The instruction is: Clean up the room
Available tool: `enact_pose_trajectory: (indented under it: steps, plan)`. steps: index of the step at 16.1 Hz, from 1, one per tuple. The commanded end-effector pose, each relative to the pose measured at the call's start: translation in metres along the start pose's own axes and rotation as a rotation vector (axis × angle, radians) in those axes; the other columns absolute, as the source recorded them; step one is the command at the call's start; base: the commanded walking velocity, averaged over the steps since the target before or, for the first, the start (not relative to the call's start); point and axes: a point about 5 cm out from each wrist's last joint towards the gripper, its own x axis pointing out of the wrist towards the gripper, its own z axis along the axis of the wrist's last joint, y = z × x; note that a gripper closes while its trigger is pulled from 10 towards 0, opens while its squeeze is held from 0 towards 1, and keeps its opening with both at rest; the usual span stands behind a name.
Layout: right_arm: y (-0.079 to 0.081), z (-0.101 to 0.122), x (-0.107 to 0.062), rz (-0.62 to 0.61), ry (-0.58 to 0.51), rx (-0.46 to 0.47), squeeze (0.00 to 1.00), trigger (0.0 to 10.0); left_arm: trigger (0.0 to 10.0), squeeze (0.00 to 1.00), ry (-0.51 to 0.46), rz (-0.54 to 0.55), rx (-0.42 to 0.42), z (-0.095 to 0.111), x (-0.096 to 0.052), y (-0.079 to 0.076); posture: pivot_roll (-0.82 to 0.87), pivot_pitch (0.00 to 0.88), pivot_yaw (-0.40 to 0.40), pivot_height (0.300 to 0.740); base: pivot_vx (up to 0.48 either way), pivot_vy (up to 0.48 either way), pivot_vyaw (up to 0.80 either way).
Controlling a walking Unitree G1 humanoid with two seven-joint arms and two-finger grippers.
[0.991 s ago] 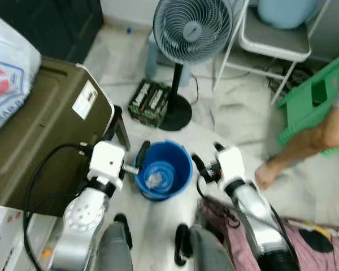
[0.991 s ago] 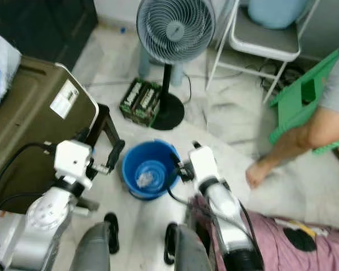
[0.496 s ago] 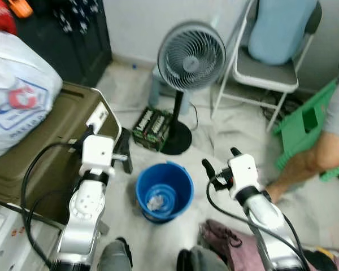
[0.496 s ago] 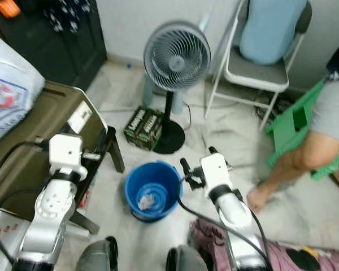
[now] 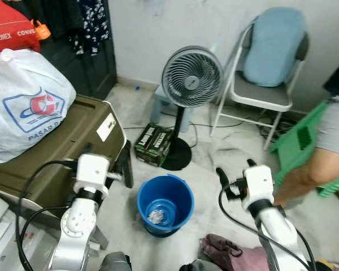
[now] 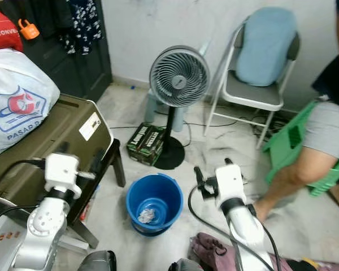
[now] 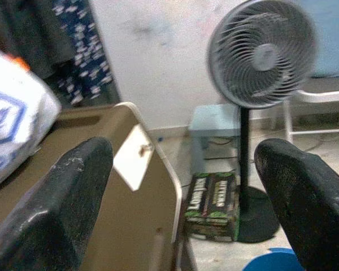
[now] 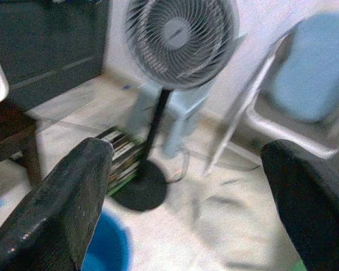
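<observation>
Left pincer (image 5: 125, 169) and right pincer (image 5: 235, 174) both hang spread wide and empty, one on each side of the blue bucket (image 5: 165, 204) on the floor. There's a bit of crumpled trash (image 5: 156, 215) sitting at the bottom of that bucket. A standing fan (image 5: 191, 79) and a green carton (image 5: 153, 144) sit just behind it, folding chair (image 5: 264, 68) further back. Pinkish cloth (image 5: 231, 255) lies on the floor near the right arm. A person's leg (image 5: 305, 175) is off to the right.

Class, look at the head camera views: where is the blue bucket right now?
The blue bucket stands on the floor between the left gripper and right gripper, just in front of the standing fan and the green carton.
</observation>
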Motion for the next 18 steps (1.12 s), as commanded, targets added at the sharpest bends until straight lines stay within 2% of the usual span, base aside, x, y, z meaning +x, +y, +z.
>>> enact_pose_trajectory:
  steps: [1, 3, 5, 8, 10, 12, 14, 18]
  plan:
    - [-0.006, 0.0, 0.005, -0.065, 0.008, -0.039, 0.0, 10.0, 10.0, 0.0, 0.001, -0.017, 0.009, -0.003, 0.0, -0.006, -0.03, 0.0, -0.062, 0.74, 0.0, 0.0, 0.0]
    - [-0.006, -0.001, 0.005, -0.069, 0.007, 0.028, 0.0, 10.0, 10.0, 0.0, -0.01, 0.005, -0.007, -0.005, 0.001, -0.007, -0.05, 0.0, -0.054, 0.74, 0.0, 0.0, 0.0]
    - [-0.012, -0.002, 0.001, -0.098, 0.012, -0.016, 0.0, 10.0, 10.0, 0.0, -0.021, 0.027, -0.067, -0.004, 0.002, -0.008, -0.06, 0.0, -0.047, 0.74, 0.0, 0.0, 0.0]
    - [-0.013, -0.002, -0.001, -0.118, 0.013, 0.02, 0.0, 10.0, 10.0, 0.0, -0.01, 0.079, -0.049, -0.009, -0.002, -0.004, -0.05, 0.0, -0.049, 0.74, 0.0, 0.0, 0.0]
    - [-0.006, 0.004, 0.004, -0.079, -0.016, 0.002, 0.0, 10.0, 10.0, 0.0, -0.009, 0.074, -0.042, -0.008, -0.002, -0.003, -0.03, 0.0, -0.053, 0.74, 0.0, 0.0, 0.8]
    - [-0.005, 0.01, 0.012, -0.073, -0.042, 0.004, 0.0, 10.0, 10.0, 0.0, -0.04, 0.079, -0.016, -0.001, 0.006, 0.002, -0.02, 0.0, -0.052, 0.74, 0.0, 0.0, 0.8]
    - [-0.006, 0.014, 0.015, -0.076, -0.053, -0.002, 0.0, 10.0, 10.0, 0.0, -0.038, 0.112, -0.035, 0.0, 0.009, 0.006, -0.03, 0.0, -0.049, 0.74, 0.0, 0.0, 0.8]
    - [-0.004, 0.017, 0.01, -0.042, -0.06, -0.064, 0.0, 10.0, 10.0, 0.0, -0.011, 0.087, -0.051, -0.002, -0.004, -0.003, -0.06, 0.002, -0.047, 0.74, 0.0, 0.0, 0.8]
